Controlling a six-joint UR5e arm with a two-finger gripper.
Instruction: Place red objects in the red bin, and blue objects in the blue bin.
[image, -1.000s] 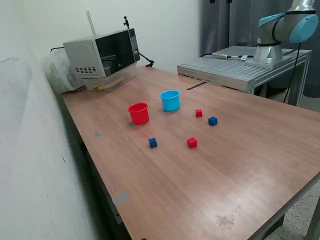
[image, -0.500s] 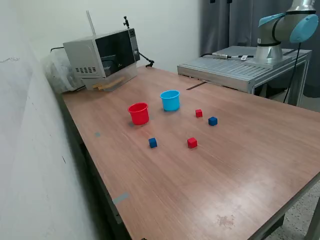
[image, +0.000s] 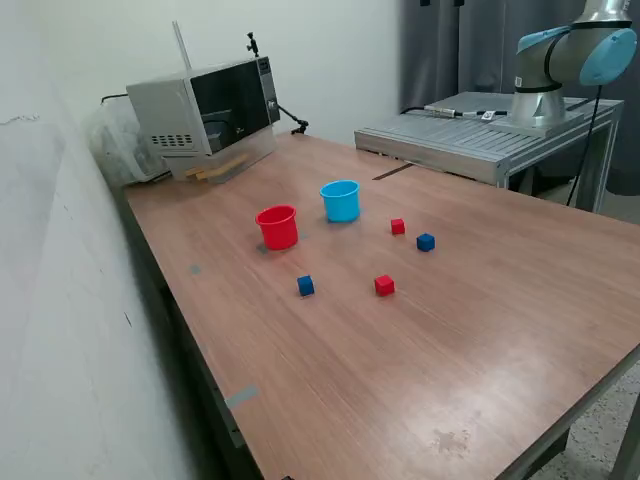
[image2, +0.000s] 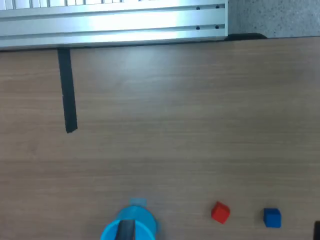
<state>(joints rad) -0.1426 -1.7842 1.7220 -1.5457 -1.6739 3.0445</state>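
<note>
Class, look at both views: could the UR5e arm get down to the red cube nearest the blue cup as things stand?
Probably yes: the red cube sits alone on open table, apart from the blue cup and blue cube, nothing above it.

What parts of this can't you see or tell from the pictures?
- The pincer: only its fingertips show, in the wrist view. The exterior view cuts the arm off at its top edge.
- The blue cup: in the wrist view the picture's edge cuts it off, so its inside is hidden.
- The red cup: the exterior view looks from the side, so its bottom inside is hidden.
- The microwave: its dark door hides what is inside.
</note>
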